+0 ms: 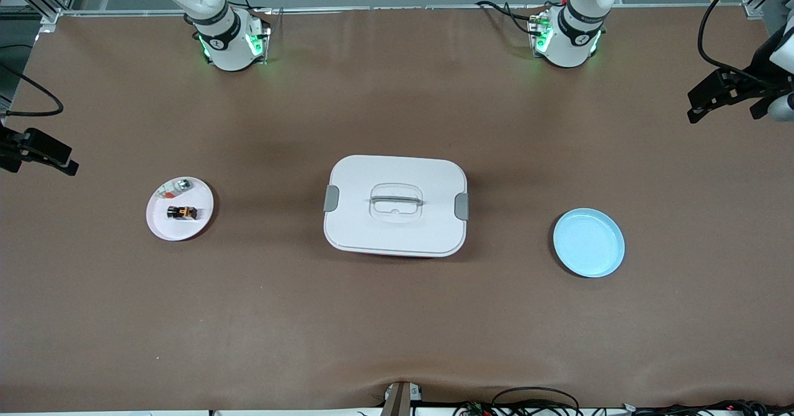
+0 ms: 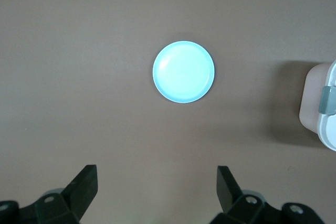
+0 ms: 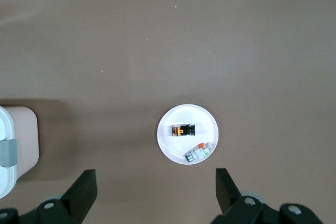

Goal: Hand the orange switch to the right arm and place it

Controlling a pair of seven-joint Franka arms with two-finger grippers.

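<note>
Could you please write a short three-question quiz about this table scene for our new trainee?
1. True or false: the orange switch lies on the blue plate.
2. What stands between the two plates?
3. Which gripper is open: A) left only, B) right only, C) both?

Key:
1. False; it lies on the white plate, beside a small whitish-clear piece.
2. The white lidded box.
3. C; left gripper and right gripper hold nothing.

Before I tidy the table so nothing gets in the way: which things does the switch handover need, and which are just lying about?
Needed:
- orange switch, on the white plate
- right gripper, open, over that plate
- left gripper, open, over the blue plate

Lying about:
- whitish-clear piece, on the white plate too
- white lidded box, mid-table
</note>
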